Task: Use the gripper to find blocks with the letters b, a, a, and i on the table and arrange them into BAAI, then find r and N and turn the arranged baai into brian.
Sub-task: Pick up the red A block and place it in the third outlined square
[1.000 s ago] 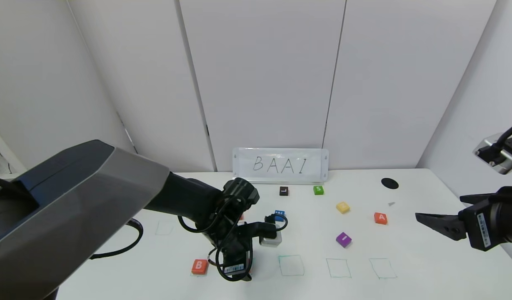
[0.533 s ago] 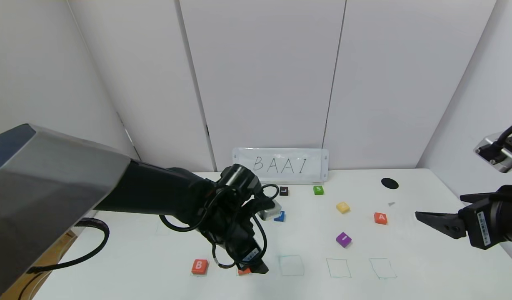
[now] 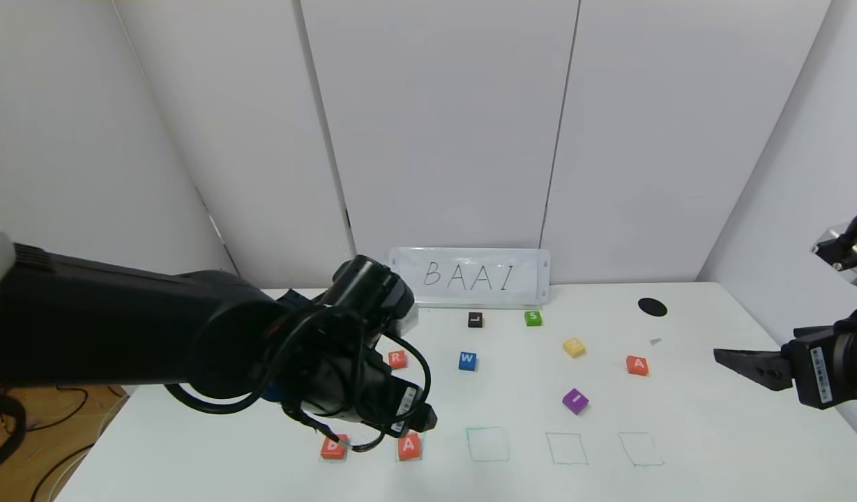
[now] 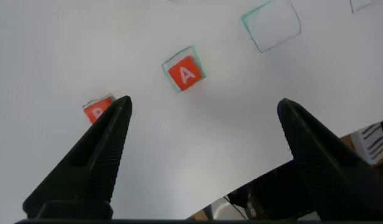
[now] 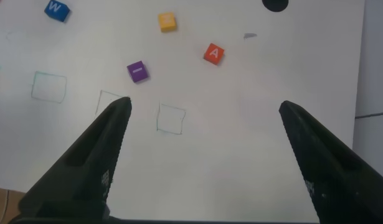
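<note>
Now left claw (image 4: 203, 124) gapes wide, empty, above A block (image 4: 185, 74).

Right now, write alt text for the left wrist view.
The left claw hangs open above the large white table, holding nothing. Beyond it, a flat orange-red square block marked A sits in a green outline, with another orange-red block partly hidden behind one finger.

Pale grey wall panels (image 3: 435, 125) are standing behind the scene, split by thin vertical seams. A small whiteboard (image 3: 470, 277) reading BAAI is leaning against them. At the lower left a wooden floor (image 3: 44, 425) is showing, with black cables (image 3: 24, 481) lying across it. Even light is falling throughout.
</note>
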Motion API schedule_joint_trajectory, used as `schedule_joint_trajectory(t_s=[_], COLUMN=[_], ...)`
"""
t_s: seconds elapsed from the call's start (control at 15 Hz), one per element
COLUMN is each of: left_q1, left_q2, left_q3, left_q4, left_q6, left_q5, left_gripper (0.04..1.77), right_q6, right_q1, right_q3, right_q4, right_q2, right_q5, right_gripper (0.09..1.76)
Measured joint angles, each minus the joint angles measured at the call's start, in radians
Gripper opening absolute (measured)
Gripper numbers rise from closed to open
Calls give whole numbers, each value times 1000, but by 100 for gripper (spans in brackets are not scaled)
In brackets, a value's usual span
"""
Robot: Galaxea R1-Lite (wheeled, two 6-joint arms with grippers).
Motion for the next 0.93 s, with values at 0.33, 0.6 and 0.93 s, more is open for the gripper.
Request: schedule_joint_trajectory(t_s=[0.33,0.6,0.93], left_q1=[31,104,153], left_q2=[-99,-143,-167], left_q3=[29,14,9], left_q4=[0,-4,-13], left_q6=[-115,-76,-59], left_q5=[117,132,123], left_gripper=[169,170,170], right_q6=[55,97,171], right_q1=[-84,-90,-85], right_q3=[7,-23,-101], right_q4=[46,88,96], right_q2=[50,99,249], right_q5=[-2,-69,-110], right_gripper=[171,171,171])
